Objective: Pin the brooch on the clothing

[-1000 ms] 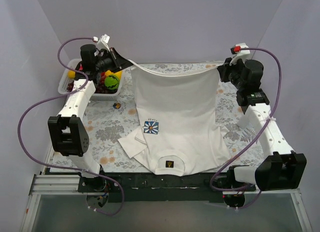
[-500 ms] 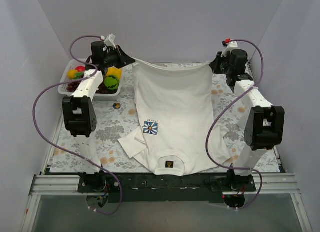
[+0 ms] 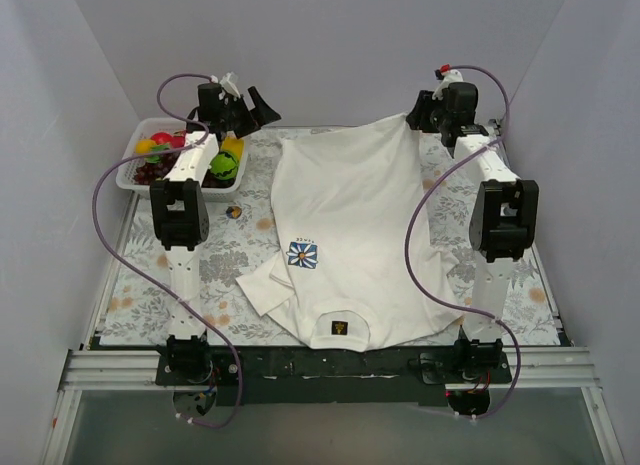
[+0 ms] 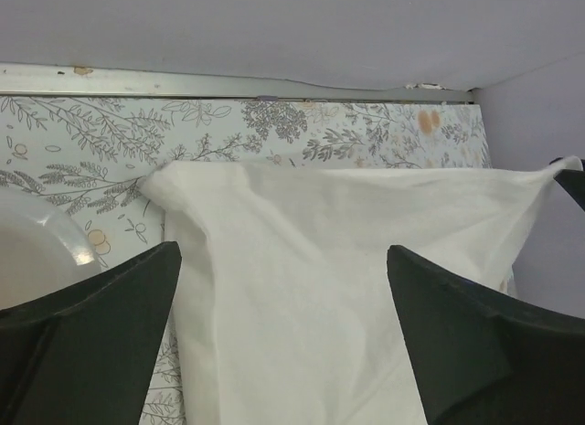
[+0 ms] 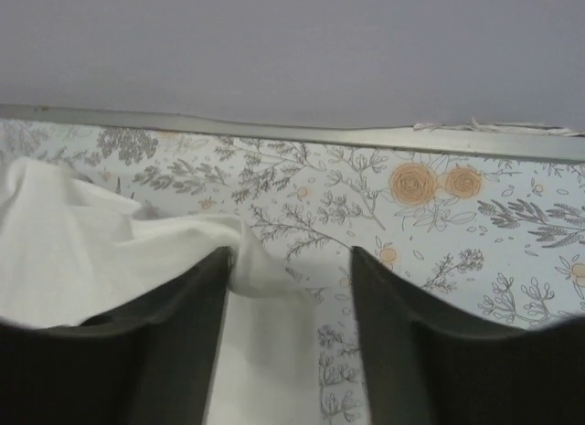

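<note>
The clothing [image 3: 350, 215], a white T-shirt, lies on the flowered table with its hem at the far end, the right corner still raised. It has a blue-and-white flower emblem [image 3: 303, 255] and a black neck label [image 3: 339, 329]. My left gripper [image 3: 262, 105] hangs open above the far left hem corner, and the cloth [image 4: 320, 260] lies below its wide jaws [image 4: 283, 249]. My right gripper [image 3: 418, 113] is open at the far right corner. There the cloth [image 5: 91, 242] rests against one finger, with the gripper [image 5: 291, 253] not closed on it. A small round dark-and-yellow thing [image 3: 233, 212] lies left of the shirt; I cannot tell whether it is the brooch.
A clear bin [image 3: 135, 170] at the back left holds colourful toys, among them a green ball [image 3: 223, 165]. The back wall and the table's metal rim [image 4: 274, 82] run close behind both grippers. Purple cables loop from both arms.
Both grippers have opened and let go of the shirt's hem. The hem, held stretched in the air before, has sagged at the left, but its right end is still up. Both arms have stretched further back.
</note>
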`<state>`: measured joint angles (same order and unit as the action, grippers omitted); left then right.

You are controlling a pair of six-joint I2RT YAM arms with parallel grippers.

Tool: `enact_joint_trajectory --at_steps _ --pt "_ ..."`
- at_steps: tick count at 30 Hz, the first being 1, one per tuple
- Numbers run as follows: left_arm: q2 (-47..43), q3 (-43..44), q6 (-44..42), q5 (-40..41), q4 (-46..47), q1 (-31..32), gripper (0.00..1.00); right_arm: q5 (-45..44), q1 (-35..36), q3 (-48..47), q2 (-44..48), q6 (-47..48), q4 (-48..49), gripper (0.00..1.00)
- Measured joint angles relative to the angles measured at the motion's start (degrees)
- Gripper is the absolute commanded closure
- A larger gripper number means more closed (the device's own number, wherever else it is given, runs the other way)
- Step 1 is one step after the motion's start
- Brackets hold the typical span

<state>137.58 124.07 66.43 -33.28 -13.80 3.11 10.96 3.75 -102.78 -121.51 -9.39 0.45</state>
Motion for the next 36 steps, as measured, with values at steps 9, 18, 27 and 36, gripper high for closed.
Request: enact_joint_trajectory --at_steps 9,18,27,36 --pt "-1.44 1.53 -0.28 0.94 -2.49 0.0 0.02 -2.47 -0.37 -5.33 -0.24 0.31 -3.08 0.02" --pt "-22.8 -15.91 -2.38 1.03 -4.17 0.7 0.02 0.07 -0.02 11.58 19.28 -2.49 -3.5 0.02" --pt "-42.82 -32.83 -5.09 6.67 -11.32 7.1 0.04 1.53 10.27 24.33 28.5 -2.47 -9.31 0.02" --pt "-52.39 -57.94 -2.21 7.87 -19.89 10.93 0.17 4.28 22.23 40.57 31.85 -4.2 -12.5 0.05"
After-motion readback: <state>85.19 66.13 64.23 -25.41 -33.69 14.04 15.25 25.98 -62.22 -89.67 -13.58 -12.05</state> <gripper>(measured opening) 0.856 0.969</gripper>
